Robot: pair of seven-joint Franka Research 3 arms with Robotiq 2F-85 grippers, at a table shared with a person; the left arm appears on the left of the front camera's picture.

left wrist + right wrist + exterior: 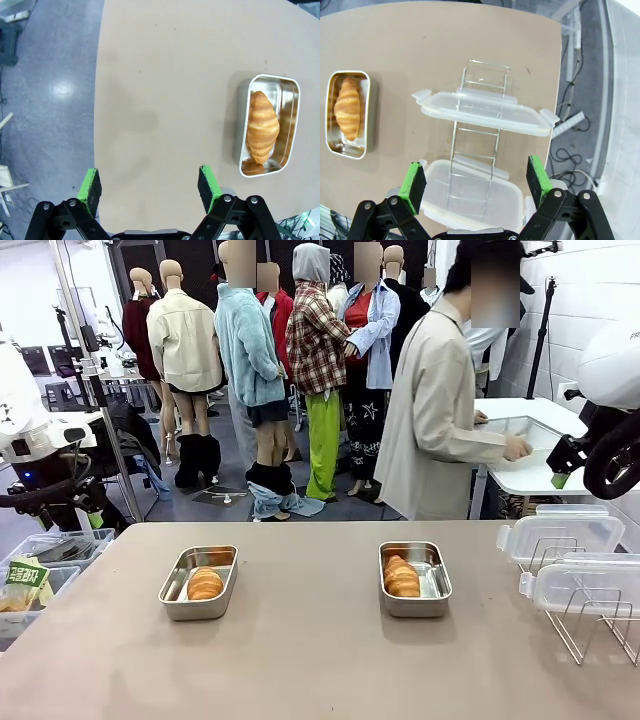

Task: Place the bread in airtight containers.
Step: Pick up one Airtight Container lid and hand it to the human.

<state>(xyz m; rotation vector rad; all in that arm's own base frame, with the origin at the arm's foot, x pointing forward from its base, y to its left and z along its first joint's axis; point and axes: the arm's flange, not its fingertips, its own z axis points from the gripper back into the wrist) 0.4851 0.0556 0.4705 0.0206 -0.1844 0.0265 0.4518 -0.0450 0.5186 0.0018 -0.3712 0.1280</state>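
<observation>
Two steel airtight containers stand on the brown table, one at the left [199, 582] and one at the right [414, 578]. Each holds one golden bread roll, the left roll [205, 584] and the right roll [401, 577]. From high above the table's edge, my left gripper [150, 187] is open, with the left container [268, 125] and its roll [262, 126] off to one side. My right gripper [476, 181] is open above two clear clip lids [485, 110] resting on a wire rack [475, 150]; the right container [349, 114] lies to the left of them.
The wire rack [590, 615] with the clear lids [560, 537] stands at the table's right side. A person in a beige coat [435, 420] stands beyond the far edge, turned to a white side table [530, 475]. Plastic bins [45, 570] sit off the left edge.
</observation>
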